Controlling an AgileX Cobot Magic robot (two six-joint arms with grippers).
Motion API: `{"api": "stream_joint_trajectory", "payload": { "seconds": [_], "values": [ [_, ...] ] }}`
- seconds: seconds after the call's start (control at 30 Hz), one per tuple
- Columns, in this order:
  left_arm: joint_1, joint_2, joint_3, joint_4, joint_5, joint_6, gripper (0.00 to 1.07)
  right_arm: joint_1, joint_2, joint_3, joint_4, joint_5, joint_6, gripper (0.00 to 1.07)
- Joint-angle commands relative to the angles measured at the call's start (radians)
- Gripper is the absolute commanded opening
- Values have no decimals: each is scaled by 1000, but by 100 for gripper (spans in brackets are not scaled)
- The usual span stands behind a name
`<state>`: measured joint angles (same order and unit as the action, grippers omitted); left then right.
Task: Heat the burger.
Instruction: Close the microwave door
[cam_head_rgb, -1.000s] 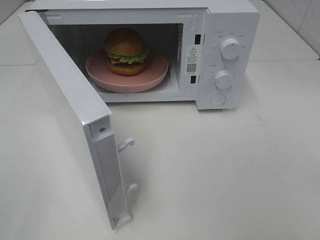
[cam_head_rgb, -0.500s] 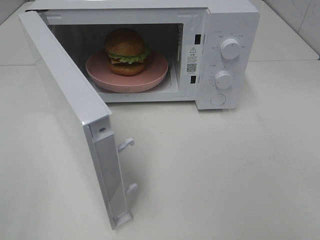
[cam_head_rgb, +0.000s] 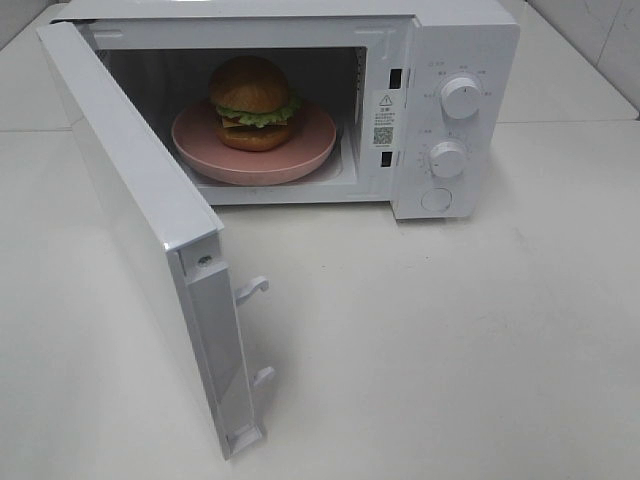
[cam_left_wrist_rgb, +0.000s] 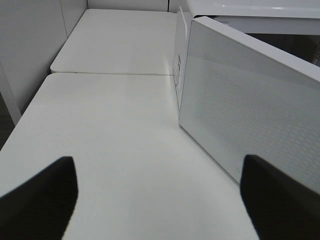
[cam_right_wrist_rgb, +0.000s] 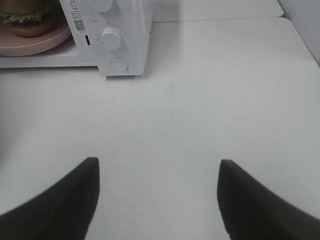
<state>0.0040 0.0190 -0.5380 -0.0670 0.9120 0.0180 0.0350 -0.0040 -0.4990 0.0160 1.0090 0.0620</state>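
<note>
The burger (cam_head_rgb: 252, 103), with a glossy brown bun, green lettuce and a dark patty, sits on a pink plate (cam_head_rgb: 310, 148) inside the open white microwave (cam_head_rgb: 465, 40). Its door (cam_head_rgb: 140, 215) swings out to the front left. The burger (cam_right_wrist_rgb: 27, 17) and plate (cam_right_wrist_rgb: 40, 42) also show at a corner of the right wrist view. Neither gripper shows in the exterior high view. My left gripper (cam_left_wrist_rgb: 157, 197) is open and empty, outside the door (cam_left_wrist_rgb: 250, 107). My right gripper (cam_right_wrist_rgb: 157, 197) is open and empty over bare table, in front of the microwave's control panel (cam_right_wrist_rgb: 117, 35).
The microwave has two round knobs (cam_head_rgb: 461, 96) and a round button (cam_head_rgb: 437, 199) on its right panel. Door latch hooks (cam_head_rgb: 252, 288) stick out of the door's inner edge. The white table (cam_head_rgb: 450, 340) extends in front; a table seam and wall lie at the left (cam_left_wrist_rgb: 30, 55).
</note>
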Motion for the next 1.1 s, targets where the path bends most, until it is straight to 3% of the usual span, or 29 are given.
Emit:
{"api": "stream_joint_trajectory", "payload": {
  "seconds": [0.03, 0.13, 0.2, 0.23, 0.3, 0.43, 0.7, 1.03, 1.1],
  "values": [
    [4, 52, -8, -6, -80, -7, 53, -3, -28, 0, 6, -8, 8, 64],
    [4, 71, -8, -6, -100, -7, 48, -3, -28, 0, 6, -8, 8, 64],
    [4, 149, -8, -6, -203, -7, 22, -3, -28, 0, 6, -8, 8, 64],
    [4, 149, -8, -6, -203, -7, 22, -3, -28, 0, 6, -8, 8, 64],
    [4, 216, -3, -3, -275, -2, 3, -3, -28, 0, 6, -8, 8, 64],
    [4, 279, 19, 13, -355, 17, 0, -3, -28, 0, 6, -8, 8, 64],
    [4, 427, 94, 3, -692, 23, 0, -3, -28, 0, 6, -8, 8, 64],
    [2, 634, 271, 8, -1202, 18, 0, -3, -28, 0, 6, -8, 8, 64],
    [2, 654, 280, 10, -1229, 16, 0, -3, -28, 0, 6, -8, 8, 64]
  ]
}}
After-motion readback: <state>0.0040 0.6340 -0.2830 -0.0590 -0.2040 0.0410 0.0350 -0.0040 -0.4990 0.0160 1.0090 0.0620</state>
